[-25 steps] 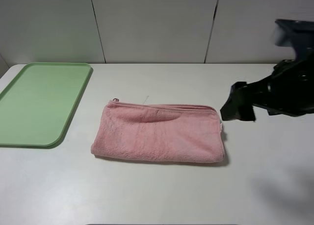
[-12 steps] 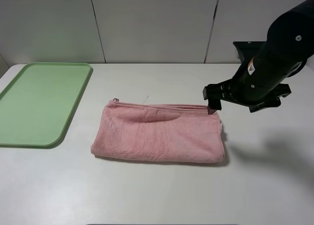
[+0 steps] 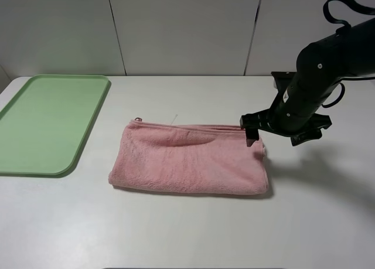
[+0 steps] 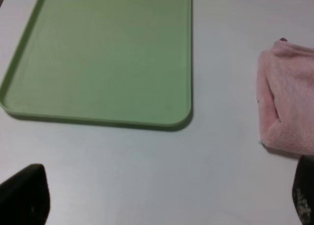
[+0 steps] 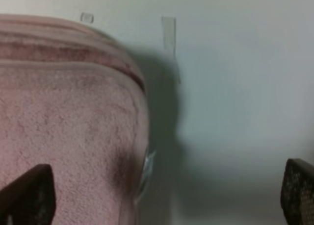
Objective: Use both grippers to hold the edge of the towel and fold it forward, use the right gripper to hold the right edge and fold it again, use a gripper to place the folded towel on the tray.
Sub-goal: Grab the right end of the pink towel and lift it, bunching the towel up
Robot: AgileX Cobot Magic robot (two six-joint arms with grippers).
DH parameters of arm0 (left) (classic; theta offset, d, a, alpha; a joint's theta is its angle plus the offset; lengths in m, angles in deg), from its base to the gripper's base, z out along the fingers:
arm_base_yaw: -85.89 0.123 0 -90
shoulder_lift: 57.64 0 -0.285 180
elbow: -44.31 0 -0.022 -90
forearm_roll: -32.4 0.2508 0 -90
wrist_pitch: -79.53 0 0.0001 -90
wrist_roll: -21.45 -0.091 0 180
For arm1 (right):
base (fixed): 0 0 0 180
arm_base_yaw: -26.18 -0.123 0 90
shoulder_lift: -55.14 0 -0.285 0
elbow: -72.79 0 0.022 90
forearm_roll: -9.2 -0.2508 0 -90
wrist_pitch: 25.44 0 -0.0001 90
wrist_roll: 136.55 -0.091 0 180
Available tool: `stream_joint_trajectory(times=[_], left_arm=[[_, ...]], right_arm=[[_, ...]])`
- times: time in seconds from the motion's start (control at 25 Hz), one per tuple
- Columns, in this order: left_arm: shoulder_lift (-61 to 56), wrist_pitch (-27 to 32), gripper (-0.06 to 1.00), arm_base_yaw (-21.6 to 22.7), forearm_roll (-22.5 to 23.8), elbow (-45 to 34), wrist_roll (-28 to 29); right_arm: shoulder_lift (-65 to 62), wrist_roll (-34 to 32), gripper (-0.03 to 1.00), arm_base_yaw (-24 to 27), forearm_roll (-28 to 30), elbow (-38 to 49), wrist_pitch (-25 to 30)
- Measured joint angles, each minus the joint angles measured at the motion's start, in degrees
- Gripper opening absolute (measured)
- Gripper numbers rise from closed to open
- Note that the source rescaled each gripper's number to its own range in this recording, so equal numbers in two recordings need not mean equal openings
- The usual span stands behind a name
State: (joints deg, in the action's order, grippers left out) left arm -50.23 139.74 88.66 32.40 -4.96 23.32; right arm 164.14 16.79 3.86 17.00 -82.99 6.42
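The pink towel (image 3: 187, 157) lies on the table folded into a long strip, its hemmed edges stacked along the far side. In the right wrist view the towel's right end (image 5: 64, 117) shows its stitched hem (image 5: 98, 73) and a small white tag (image 5: 147, 166). My right gripper (image 3: 280, 134) hovers over that right end, open; one finger (image 5: 27, 195) is above the cloth and the other is over bare table. My left gripper (image 4: 164, 198) is open and held high, on the near side, short of the tray (image 4: 98, 63) and the towel. The left arm is outside the exterior view.
The pale green tray (image 3: 47, 122) lies at the table's far left, with nothing on it. Grey wall panels (image 3: 181, 29) stand behind the white table (image 3: 193, 234). A small piece of clear tape (image 5: 168, 31) is stuck to the table beyond the towel's corner.
My right arm has swung left from the table's right side and come down over the towel's right end. The towel and tray have not moved.
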Motion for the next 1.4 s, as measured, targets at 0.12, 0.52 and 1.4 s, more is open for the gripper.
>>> stream_joint_trajectory(times=[0.12,0.52,1.4], left_arm=[[0.00,0.00,1.00,0.00,0.00,0.00,0.00],[0.00,0.00,1.00,0.00,0.00,0.00,0.00],[0.00,0.00,1.00,0.00,0.00,0.00,0.00]], right_arm=[[1.23,2.15,1.00,0.00,-1.96,0.00,-0.34],[6.45,6.09,1.00,0.00,-4.69,0.00,-2.32],[11.34,6.91,0.49,0.00,-6.31,-0.66,-8.07]])
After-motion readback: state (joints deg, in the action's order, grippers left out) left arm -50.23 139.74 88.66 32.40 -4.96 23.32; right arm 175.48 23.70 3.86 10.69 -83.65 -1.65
